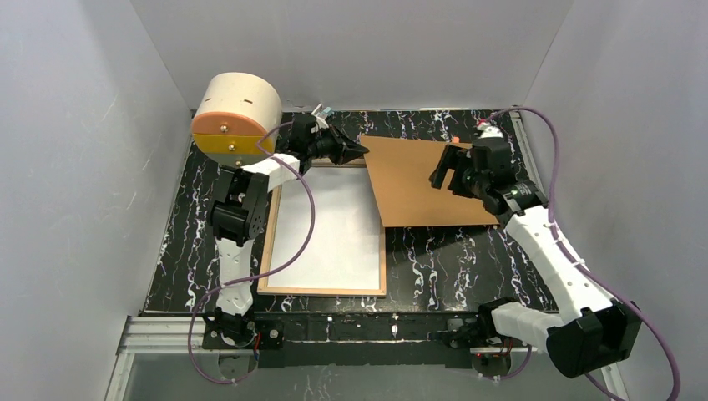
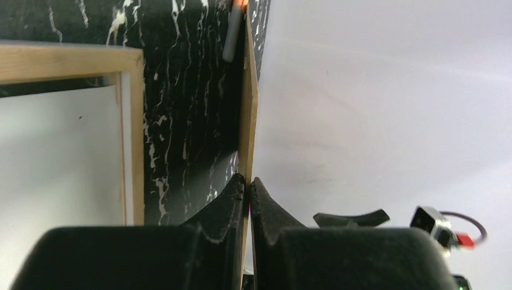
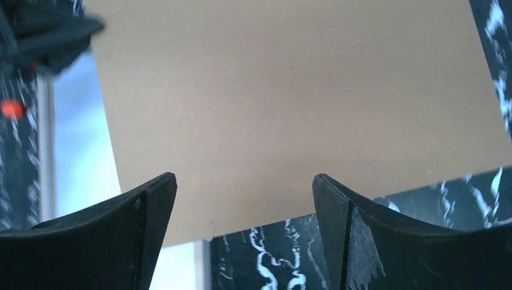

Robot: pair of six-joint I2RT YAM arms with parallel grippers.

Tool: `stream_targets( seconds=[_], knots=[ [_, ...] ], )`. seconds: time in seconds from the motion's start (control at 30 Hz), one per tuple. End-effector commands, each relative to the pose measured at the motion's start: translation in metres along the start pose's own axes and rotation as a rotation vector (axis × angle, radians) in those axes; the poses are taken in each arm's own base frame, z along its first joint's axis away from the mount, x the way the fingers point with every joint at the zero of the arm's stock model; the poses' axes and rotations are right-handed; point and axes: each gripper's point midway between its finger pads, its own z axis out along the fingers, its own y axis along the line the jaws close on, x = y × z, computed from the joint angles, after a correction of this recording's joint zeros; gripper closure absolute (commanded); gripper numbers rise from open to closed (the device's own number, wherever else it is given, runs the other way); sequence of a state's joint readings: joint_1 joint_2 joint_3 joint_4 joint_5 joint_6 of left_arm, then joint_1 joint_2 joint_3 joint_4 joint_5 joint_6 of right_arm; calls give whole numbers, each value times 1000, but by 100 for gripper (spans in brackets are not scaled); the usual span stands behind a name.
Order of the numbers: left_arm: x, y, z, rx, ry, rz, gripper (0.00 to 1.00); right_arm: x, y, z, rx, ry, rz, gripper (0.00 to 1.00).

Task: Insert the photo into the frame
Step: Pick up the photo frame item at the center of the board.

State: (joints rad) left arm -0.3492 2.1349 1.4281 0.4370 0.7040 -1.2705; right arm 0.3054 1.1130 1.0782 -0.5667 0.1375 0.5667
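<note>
The frame [image 1: 321,291], a light wood rim, lies flat on the black marbled table left of centre. A white sheet [image 1: 334,225] fills its inside, seemingly the photo face down. The plain brown backing board [image 1: 417,184] slants to the right of the frame, its near-left corner overlapping the frame's right rim. My left gripper [image 1: 361,150] is shut on the board's far-left corner; in the left wrist view the fingertips [image 2: 248,181] pinch the thin board edge [image 2: 248,121], beside the frame rim [image 2: 66,60]. My right gripper [image 1: 451,171] is open over the board's right part, its jaws [image 3: 244,184] wide apart above the board [image 3: 290,90] with nothing between them.
A grey pen-like object with an orange tip [image 2: 235,24] lies on the table behind the board, showing as an orange dot [image 1: 456,139]. White walls enclose the table on three sides. A purple cable [image 1: 543,125] loops behind the right arm.
</note>
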Motion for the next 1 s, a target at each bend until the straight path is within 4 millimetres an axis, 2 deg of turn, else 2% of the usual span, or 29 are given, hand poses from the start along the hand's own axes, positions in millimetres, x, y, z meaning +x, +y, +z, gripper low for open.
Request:
stream_targets(
  seconds=[0.0, 0.07, 0.13, 0.3, 0.47, 0.57, 0.7, 0.97],
  knots=[
    [-9, -57, -20, 24, -9, 44, 100, -15, 50, -13, -226, -146, -429, 9],
    [-14, -56, -24, -6, -6, 53, 100, -4, 64, -16, -298, -176, -550, 10],
    [-18, -56, -28, -26, -7, 58, 100, 11, 69, -15, -330, -180, -650, 11],
    [-27, -52, -35, -45, 5, 57, 100, 40, 74, -6, -340, -156, -889, 15],
    [-37, -46, -38, -46, 20, 49, 100, 78, 79, 8, -356, -122, -1076, 18],
    [-45, -43, -38, -41, 27, 44, 100, 96, 75, 19, -339, -146, -1159, 18],
    [-52, -39, -39, -47, 32, 53, 100, 96, 72, 35, -279, -243, -1207, 18],
    [-52, -29, -42, -70, 41, 42, 100, 86, 49, 61, -109, -443, -1334, 18]
  ],
)
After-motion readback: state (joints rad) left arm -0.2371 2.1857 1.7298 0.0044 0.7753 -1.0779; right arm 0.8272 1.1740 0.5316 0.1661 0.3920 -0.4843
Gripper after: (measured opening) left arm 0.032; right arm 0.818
